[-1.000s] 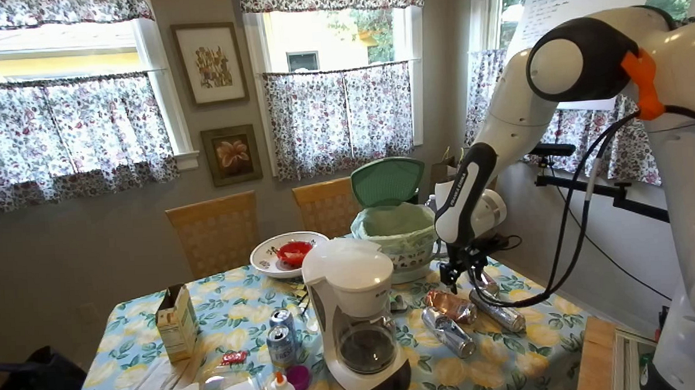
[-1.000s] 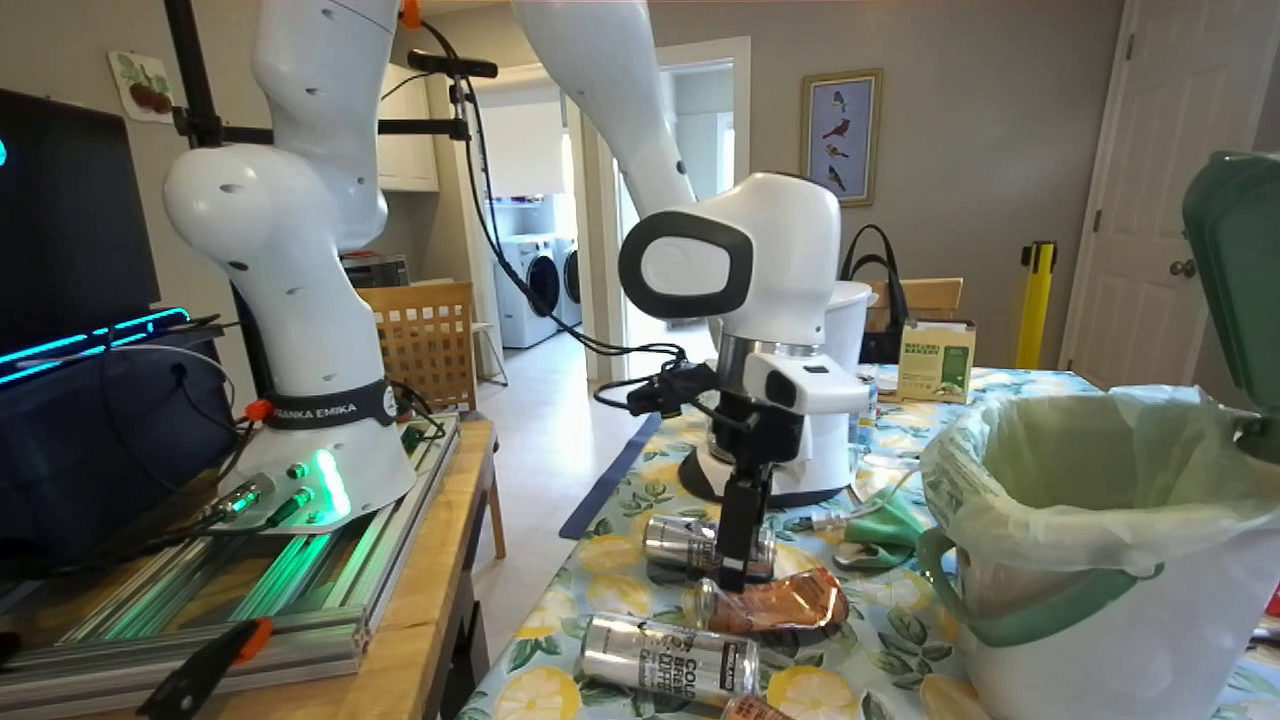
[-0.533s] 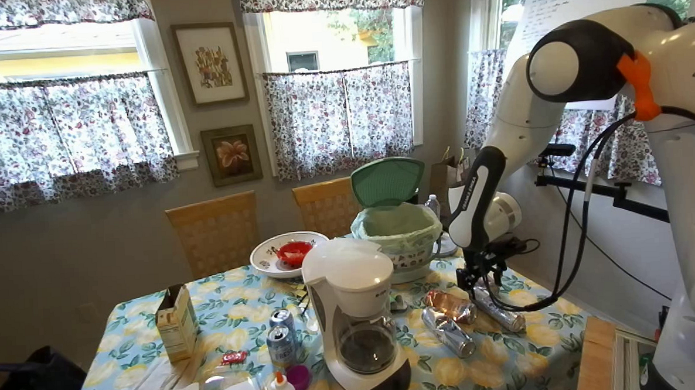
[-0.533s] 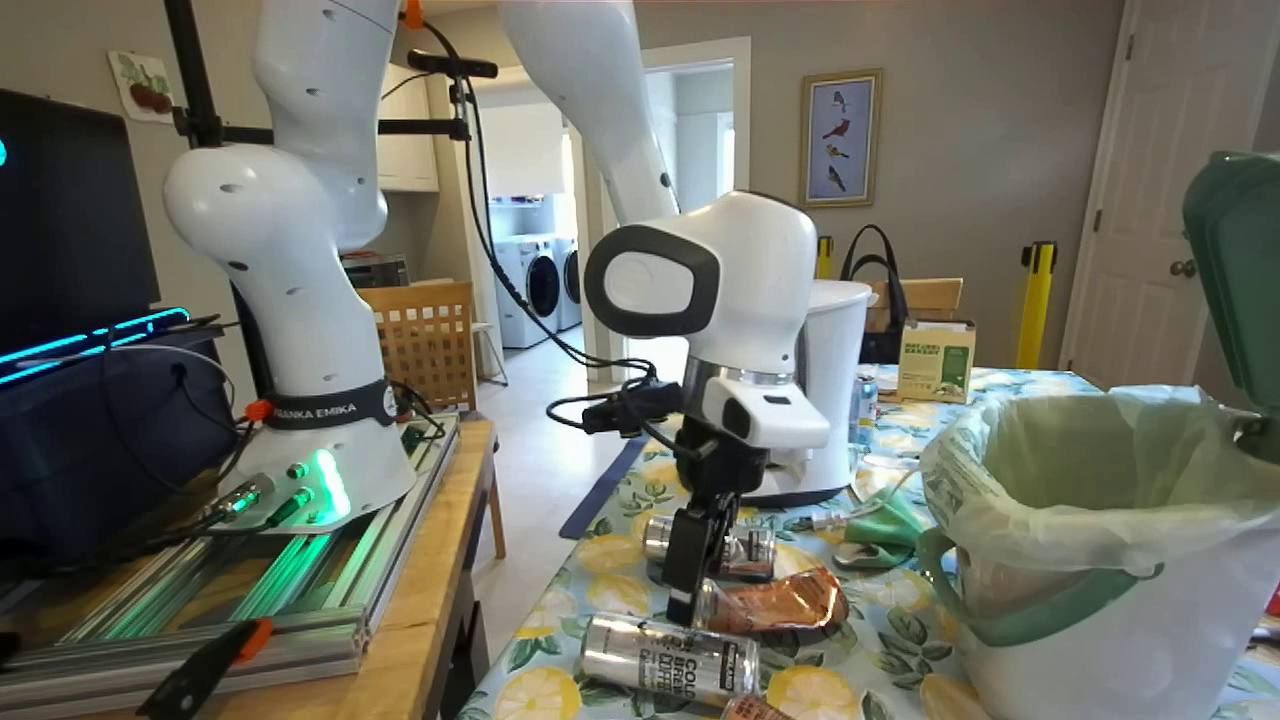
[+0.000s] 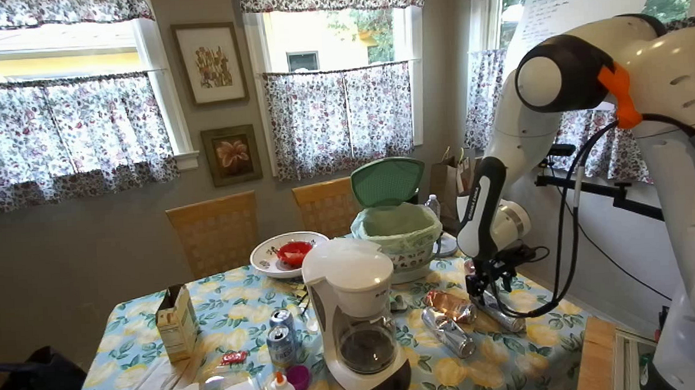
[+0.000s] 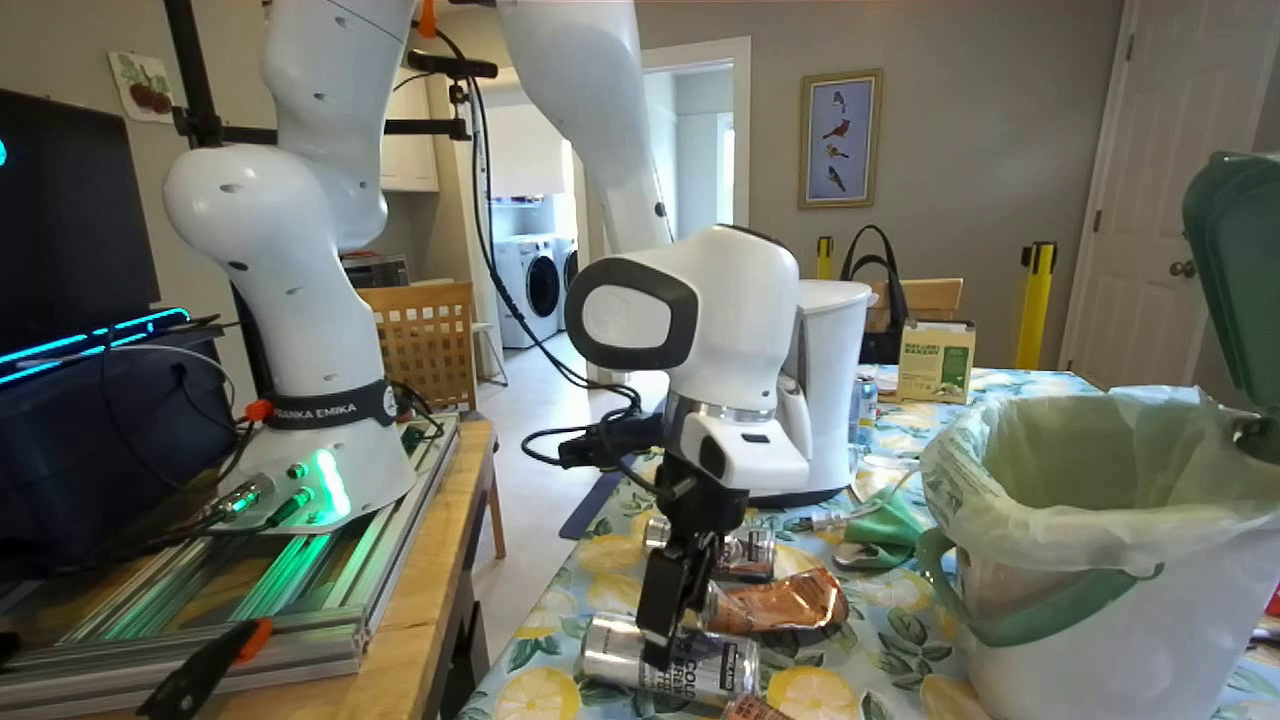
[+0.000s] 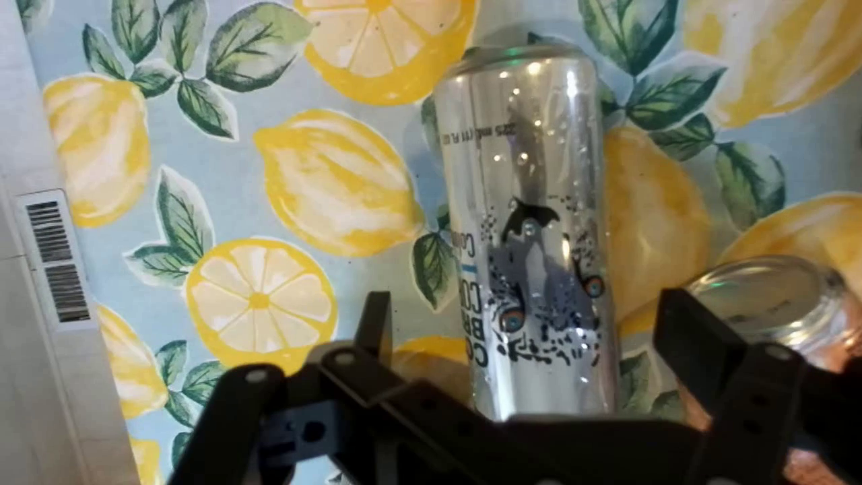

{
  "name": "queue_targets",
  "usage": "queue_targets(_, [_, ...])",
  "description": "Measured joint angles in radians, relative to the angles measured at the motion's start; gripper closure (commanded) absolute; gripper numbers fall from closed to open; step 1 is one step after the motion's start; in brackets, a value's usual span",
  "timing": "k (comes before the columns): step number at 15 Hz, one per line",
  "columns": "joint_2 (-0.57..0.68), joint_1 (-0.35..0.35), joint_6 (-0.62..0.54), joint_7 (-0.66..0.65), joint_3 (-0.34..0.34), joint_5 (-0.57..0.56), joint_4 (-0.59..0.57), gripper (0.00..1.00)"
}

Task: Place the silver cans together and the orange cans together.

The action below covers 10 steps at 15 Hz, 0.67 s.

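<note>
Standing coffeemaker, lined bin, silver cans nearby

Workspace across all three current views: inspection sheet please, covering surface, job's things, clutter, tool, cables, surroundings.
Surface: lemon-print tablecloth, lying flat where the wrist view shows it.
Silver cans: two clearly seen, both on their sides.
Orange cans: one dented, lying between the silver cans; another orange can is cut off by the frame edge.
Clutter: coffee maker, lined bin, patterned dish, two blue cans, open box.
Tool: open over a silver can; nothing held.
Cables: black cables hang in a low loop; snags: nothing seen.
Surroundings: floral curtains, wooden chairs, framed pictures.
</note>
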<state>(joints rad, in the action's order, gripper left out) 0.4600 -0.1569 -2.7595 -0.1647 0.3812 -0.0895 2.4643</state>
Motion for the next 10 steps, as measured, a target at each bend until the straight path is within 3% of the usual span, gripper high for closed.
queue_targets(2, [0.021,0.000,-0.019,0.000,0.007,0.000,0.000,0.00])
queue_targets(3, [0.031,0.000,-0.028,0.000,0.009,0.000,0.000,0.25])
queue_targets(5, [0.047,0.000,-0.044,0.000,0.010,0.000,-0.001,0.32])
queue_targets(10, [0.063,0.003,-0.071,0.000,0.008,0.000,-0.004,0.69])
